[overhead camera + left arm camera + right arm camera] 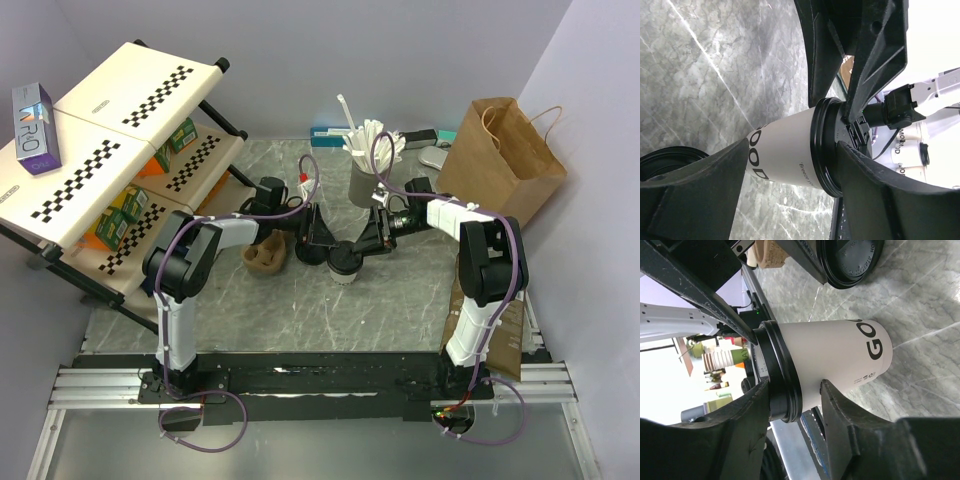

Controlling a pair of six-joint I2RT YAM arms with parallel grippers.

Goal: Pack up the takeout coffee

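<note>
The takeout coffee, a white paper cup (345, 272) with its black lid (820, 145) on, stands mid-table between both grippers. My left gripper (322, 240) is open wide along the cup (785, 155), with one finger beside its wall and the other against the lid top. My right gripper (368, 240) is half open at the lid (782, 375), with one finger on top of it and the other against the cup wall (840, 355) just under the rim. The cup's base is hidden in the left wrist view.
A second loose black lid (850, 257) lies on the marble by the cup. The brown pulp carrier (268, 258) sits left of it. A dark grey cup of white sticks (365, 182) stands behind, a brown paper bag (500, 160) at back right, and a shelf rack (120, 150) at left.
</note>
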